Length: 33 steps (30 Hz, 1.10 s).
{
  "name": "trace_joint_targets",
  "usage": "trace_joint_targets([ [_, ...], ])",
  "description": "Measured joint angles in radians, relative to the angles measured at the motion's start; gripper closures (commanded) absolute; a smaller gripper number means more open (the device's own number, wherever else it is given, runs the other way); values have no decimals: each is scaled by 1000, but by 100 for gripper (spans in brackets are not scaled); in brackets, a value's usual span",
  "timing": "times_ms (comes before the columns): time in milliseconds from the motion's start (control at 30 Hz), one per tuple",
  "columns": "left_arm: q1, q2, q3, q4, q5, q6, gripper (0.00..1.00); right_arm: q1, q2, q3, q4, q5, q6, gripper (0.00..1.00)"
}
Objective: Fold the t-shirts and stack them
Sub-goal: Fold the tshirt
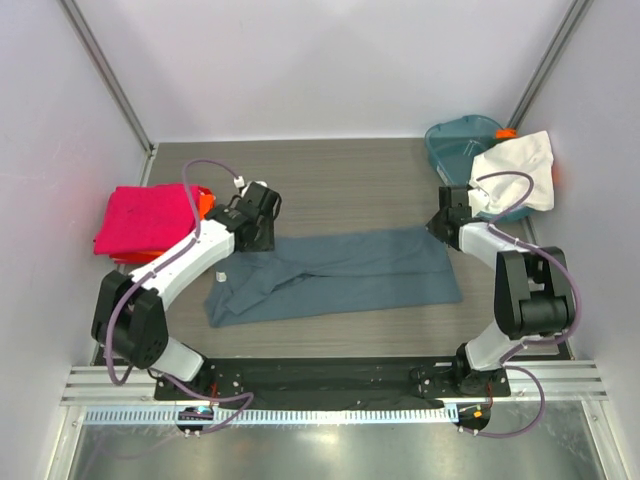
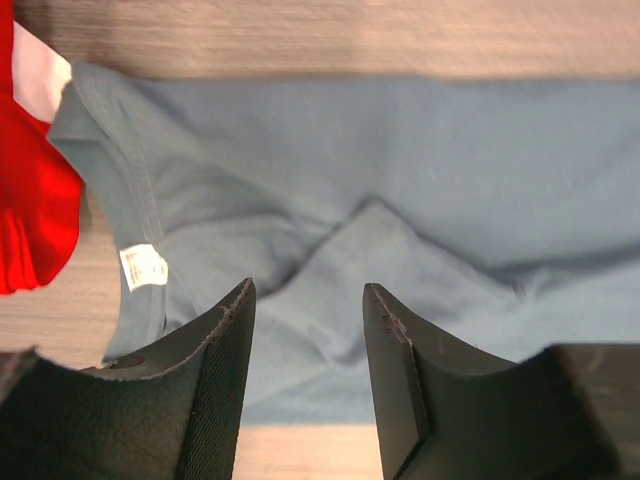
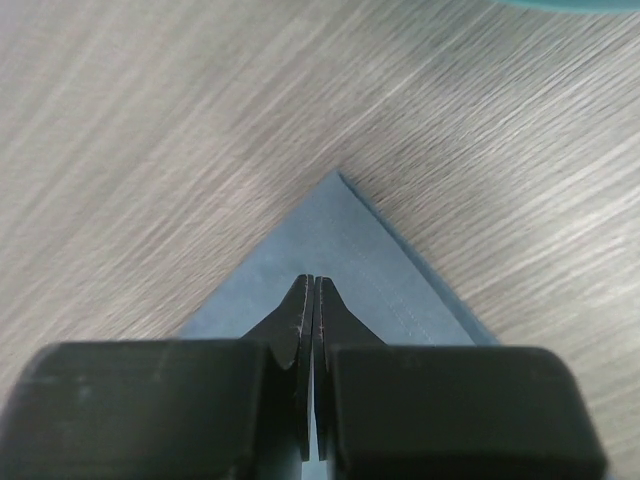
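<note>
The slate blue-grey t-shirt [image 1: 340, 272] lies folded lengthwise across the middle of the table. My left gripper [image 1: 250, 238] is open just above its collar end; in the left wrist view the gripper [image 2: 308, 295] has bare cloth [image 2: 400, 170] between its jaws, beside a white neck label [image 2: 143, 266]. My right gripper [image 1: 441, 226] is at the shirt's far right corner. In the right wrist view it [image 3: 314, 282] is shut above that corner [image 3: 345, 225], which lies on the wood. A magenta shirt [image 1: 145, 218] lies folded at the left on an orange-red one [image 1: 205, 200].
A teal tub [image 1: 455, 140] stands at the back right with a white shirt [image 1: 515, 170] draped over its rim. The orange-red cloth [image 2: 30, 200] lies right beside the blue shirt's collar. Grey walls enclose the table at the back and sides.
</note>
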Motion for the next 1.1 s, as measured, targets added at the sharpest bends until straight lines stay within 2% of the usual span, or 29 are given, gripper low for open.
trace_joint_targets([
  [267,78,126,4,66,-30,-31,54,0,159,79,-32,58,22,99],
  [533,157,178,32,102,-53,-62,59,-40,190,110,-41,101,73,99],
  [867,217,248,-5,229,-18,-138,86,-56,190,109,-47,152,101,99],
  [967,217,298,-5,250,3,-150,91,-56,190,109,-48,161,101,99],
  [1100,217,342,-3,261,2,-161,92,-57,190,108,-51,174,104,99],
])
